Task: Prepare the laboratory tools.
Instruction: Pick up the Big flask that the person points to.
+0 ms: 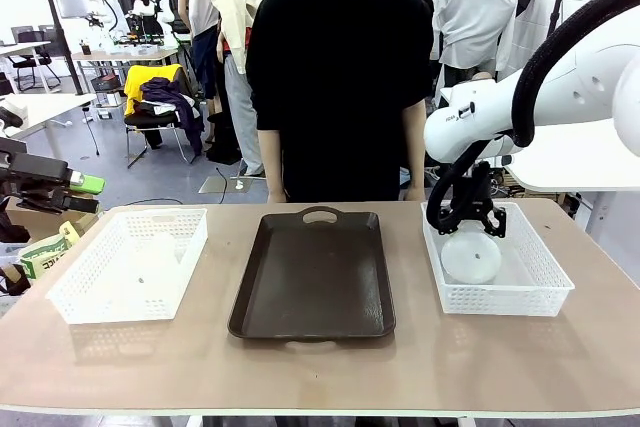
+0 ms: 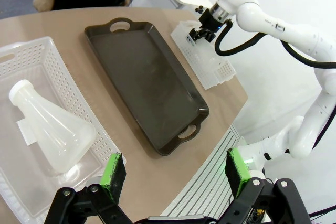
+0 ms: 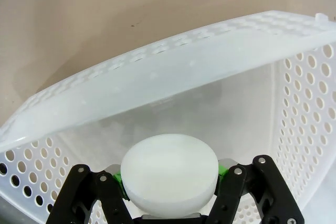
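One milky-white flask (image 1: 471, 258) lies in the right mesh basket (image 1: 545, 292) with its round base towards the front view. My right gripper (image 1: 466, 219) reaches down into that basket and is shut on the flask's neck. In the right wrist view the green pads press both sides of the flask's round white top (image 3: 169, 169). Another flask (image 2: 50, 129) lies on its side in the left mesh basket (image 2: 37, 56). My left gripper (image 2: 176, 174) hovers open above the table's near left edge, apart from that flask, and shows at the far left (image 1: 75, 187) in the front view.
A dark brown handled tray (image 1: 313, 277) lies empty in the middle of the table between the two baskets. A person in black (image 1: 340, 77) stands at the far side, hands off the table. Bare tabletop runs along the near edge.
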Controlling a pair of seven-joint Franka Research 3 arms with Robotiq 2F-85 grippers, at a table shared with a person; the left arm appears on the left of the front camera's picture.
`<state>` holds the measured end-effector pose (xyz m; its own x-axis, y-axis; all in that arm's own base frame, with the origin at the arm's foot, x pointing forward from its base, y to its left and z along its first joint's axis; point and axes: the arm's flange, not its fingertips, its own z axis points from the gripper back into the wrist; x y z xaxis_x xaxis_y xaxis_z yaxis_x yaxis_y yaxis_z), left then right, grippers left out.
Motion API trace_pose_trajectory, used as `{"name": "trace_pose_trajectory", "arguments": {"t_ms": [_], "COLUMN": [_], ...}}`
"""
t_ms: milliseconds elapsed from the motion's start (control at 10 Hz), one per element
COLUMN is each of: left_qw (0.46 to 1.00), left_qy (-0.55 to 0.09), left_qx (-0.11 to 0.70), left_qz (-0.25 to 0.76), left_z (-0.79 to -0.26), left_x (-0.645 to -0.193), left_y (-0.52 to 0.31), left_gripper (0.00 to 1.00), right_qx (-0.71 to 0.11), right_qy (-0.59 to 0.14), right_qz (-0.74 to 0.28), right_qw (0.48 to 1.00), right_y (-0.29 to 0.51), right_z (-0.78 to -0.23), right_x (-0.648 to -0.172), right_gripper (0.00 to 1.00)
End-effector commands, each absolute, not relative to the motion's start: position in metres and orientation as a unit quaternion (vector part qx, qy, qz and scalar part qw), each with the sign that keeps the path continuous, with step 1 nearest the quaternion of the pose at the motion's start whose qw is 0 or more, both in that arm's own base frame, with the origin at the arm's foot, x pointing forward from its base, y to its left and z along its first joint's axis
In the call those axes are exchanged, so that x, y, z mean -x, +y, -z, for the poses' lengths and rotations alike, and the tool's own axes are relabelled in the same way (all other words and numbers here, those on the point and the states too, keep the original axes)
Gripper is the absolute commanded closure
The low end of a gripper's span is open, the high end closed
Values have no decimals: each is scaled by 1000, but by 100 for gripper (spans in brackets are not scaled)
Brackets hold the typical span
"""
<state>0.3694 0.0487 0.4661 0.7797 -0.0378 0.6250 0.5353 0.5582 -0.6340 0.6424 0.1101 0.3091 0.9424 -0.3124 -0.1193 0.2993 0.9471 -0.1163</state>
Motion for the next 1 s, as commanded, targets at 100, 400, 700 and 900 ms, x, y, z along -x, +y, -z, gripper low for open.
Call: {"name": "trace_pose_trajectory", "arguments": {"t_ms": [100,400,700,900], "left_qw": [827,827,827,827], "left_qy": [-297,-297,-297,-297], "left_qx": [443,443,443,443], "left_qz": [177,177,177,177], "left_z": [-464,-464,-464,-464], "left_x": [-371,-371,-371,-371], "left_y": [49,49,49,49], "left_gripper": [0,0,0,0], "right_qx": [63,56,65,69], "right_qy": [33,-30,-29,-26], "right_qz": [191,236,233,230], "right_qw": [979,970,970,970], "right_y": [100,78,70,71], "right_z": [-327,-363,-370,-370], "right_x": [-638,-621,-616,-616], "right_gripper": [100,100,100,100]}}
